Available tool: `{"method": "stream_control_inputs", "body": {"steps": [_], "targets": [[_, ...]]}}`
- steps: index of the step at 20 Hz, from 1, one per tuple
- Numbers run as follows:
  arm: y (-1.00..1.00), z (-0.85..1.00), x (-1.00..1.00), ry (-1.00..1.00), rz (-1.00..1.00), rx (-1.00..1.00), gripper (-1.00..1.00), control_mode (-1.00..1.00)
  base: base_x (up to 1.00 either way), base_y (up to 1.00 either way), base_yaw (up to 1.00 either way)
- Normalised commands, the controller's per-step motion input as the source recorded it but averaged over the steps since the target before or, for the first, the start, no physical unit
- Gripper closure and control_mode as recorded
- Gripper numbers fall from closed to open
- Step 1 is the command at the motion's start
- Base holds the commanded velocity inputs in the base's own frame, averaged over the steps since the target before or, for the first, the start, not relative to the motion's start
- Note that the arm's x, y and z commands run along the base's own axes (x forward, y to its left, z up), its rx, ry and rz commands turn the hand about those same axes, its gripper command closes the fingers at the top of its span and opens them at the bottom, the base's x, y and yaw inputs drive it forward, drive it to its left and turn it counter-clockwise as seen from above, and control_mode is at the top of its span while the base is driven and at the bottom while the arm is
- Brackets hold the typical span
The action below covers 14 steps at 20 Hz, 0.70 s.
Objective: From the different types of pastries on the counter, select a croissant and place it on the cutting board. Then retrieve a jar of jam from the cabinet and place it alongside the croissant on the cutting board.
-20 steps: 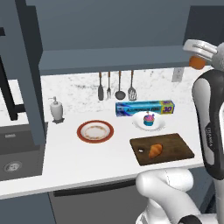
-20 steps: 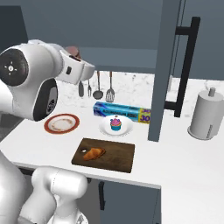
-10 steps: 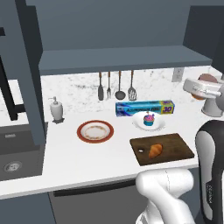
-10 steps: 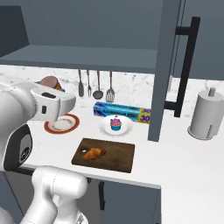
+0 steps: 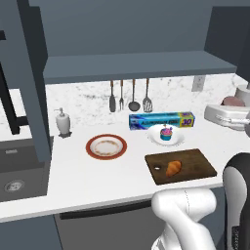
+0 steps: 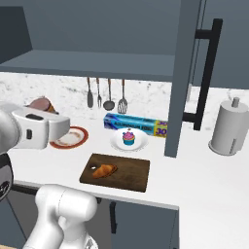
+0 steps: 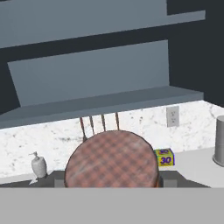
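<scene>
Glossy white rounded arm (image 5: 188, 215) segments with dark joints.

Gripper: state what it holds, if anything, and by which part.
The gripper holds the jar of jam by its sides, one dark finger at each flank; its plaid lid faces the hand camera.

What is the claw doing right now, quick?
Claw: closed on the jar of jam.
</scene>
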Motion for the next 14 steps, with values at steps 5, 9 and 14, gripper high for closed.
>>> {"method": "stream_control_inputs", "body": {"steps": [5,9,14], "targets": [[0.0,-0.95,0.0,-0.03,0.0,-0.06,1.0,-1.0,0.0,0.0,0.0],[-0.01,-0.28,0.0,-0.02,0.0,-0.02,1.0,-1.0,0.0,0.0,0.0],[0.0,-0.64,0.0,-0.22,-0.08,-0.08,1.0,-1.0,0.0,0.0,0.0]]}}
